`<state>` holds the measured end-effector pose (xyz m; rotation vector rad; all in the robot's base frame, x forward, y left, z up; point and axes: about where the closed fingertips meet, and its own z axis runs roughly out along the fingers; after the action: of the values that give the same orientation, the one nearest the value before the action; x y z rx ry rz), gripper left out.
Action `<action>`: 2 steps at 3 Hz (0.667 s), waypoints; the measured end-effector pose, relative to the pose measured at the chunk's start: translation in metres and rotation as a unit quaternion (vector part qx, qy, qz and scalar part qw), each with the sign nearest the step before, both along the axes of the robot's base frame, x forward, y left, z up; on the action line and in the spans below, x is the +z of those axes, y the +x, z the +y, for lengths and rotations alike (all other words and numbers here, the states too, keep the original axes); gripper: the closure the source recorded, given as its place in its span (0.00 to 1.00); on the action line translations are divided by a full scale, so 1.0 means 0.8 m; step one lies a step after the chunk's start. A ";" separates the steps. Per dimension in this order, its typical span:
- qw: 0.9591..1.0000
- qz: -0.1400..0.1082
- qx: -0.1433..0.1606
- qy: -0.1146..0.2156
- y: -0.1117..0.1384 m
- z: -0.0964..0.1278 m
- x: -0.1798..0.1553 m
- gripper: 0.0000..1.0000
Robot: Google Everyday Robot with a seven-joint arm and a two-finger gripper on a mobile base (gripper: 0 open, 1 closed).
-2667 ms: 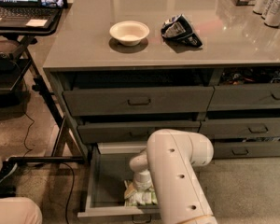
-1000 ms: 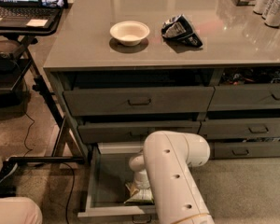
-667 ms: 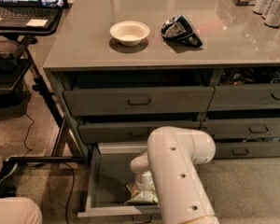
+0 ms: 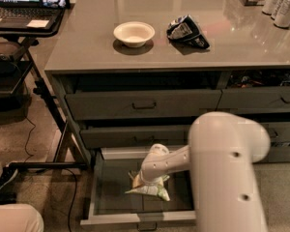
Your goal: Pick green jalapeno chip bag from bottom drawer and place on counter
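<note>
green jalapeno chip bag (image 4: 152,191) | in open bottom drawer (image 4: 135,218) | print unreadable | gripper (image 4: 149,180) at its top, holding it

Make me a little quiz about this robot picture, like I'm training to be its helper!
1. True or false: the green chip bag is lying on the counter.
2. Fill in: beside the dark snack bag on the counter sits a white ____.
3. Where is the robot's hand?
A. up on the counter
B. down in the open bottom drawer, at the green chip bag
C. beside the dark snack bag

Key: 1 false, it hangs from the gripper. 2 bowl. 3 B.
</note>
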<state>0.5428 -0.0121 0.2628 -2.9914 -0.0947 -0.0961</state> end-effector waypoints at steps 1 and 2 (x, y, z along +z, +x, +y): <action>1.000 -0.003 0.007 -0.025 -0.050 -0.009 0.090 1.00; 0.998 0.026 -0.008 -0.054 -0.103 -0.041 0.163 1.00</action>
<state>0.4606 -0.0449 0.3935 -3.1006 -0.0735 -0.0151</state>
